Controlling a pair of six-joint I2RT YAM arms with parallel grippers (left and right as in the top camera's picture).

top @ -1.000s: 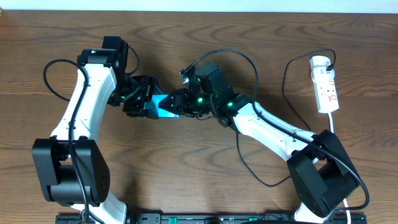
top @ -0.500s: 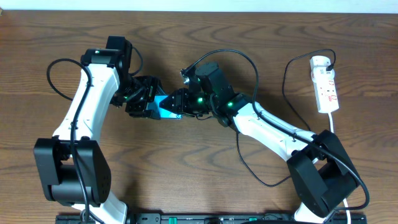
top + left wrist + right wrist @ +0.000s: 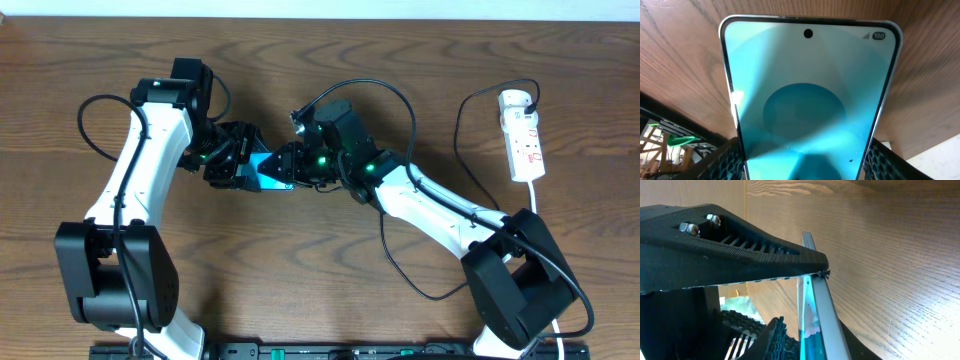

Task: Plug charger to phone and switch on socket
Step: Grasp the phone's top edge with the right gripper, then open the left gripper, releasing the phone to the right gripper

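The phone (image 3: 268, 171), cyan-screened, is held off the table between the two grippers. In the left wrist view the phone (image 3: 810, 100) fills the frame, its camera hole at the far end. My left gripper (image 3: 240, 165) is shut on its near end, with black pads (image 3: 722, 160) on both side edges. My right gripper (image 3: 290, 165) is at the phone's far end. In the right wrist view the phone (image 3: 812, 325) stands edge-on at its fingertips (image 3: 801, 297), jaws apart, the phone's edge between them. The socket (image 3: 523, 135) lies far right. The charger cable (image 3: 462, 130) runs from it; its connector tip is hidden.
A black cable loop (image 3: 380, 90) arcs over the right arm and trails down to the front (image 3: 430, 296). The socket's white cord (image 3: 540, 200) runs toward the right arm's base. A black rail (image 3: 330, 350) lines the table's front edge.
My left gripper and the phone have shifted slightly to the right, toward the right gripper. The right arm has hardly moved.
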